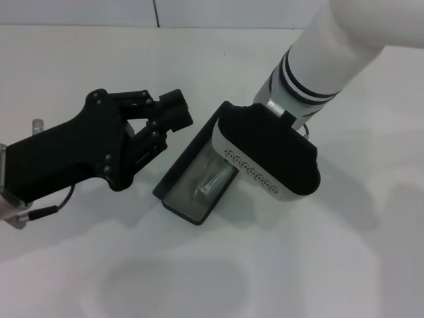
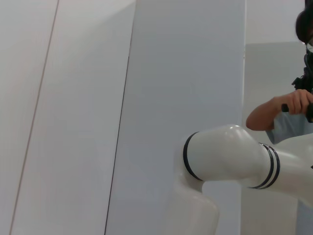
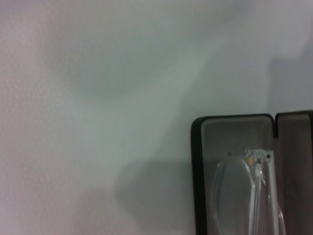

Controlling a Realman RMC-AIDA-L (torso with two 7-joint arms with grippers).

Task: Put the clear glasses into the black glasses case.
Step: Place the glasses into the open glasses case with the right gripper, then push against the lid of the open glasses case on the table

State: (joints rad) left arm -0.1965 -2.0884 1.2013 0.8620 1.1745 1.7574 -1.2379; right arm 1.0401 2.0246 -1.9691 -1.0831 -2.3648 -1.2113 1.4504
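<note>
Case: the black glasses case lies open on the white table, angled, grey lining up; its near end is in plain view, its far end is tucked under the right arm's wrist housing.
Glasses: the clear glasses are down inside the case, lying along the grey lining; the right wrist view shows a lens and a folded clear arm sitting within the case wall.
Left gripper: the left gripper hangs just beside the case's left edge, black fingers nearly closed, pinching nothing.
Right gripper: the right arm reaches in from the far right, its housing directly over the case; fingers are hidden, so I cannot tell how they stand.
Background: in the left wrist view, a person stands behind a white arm joint.
</note>
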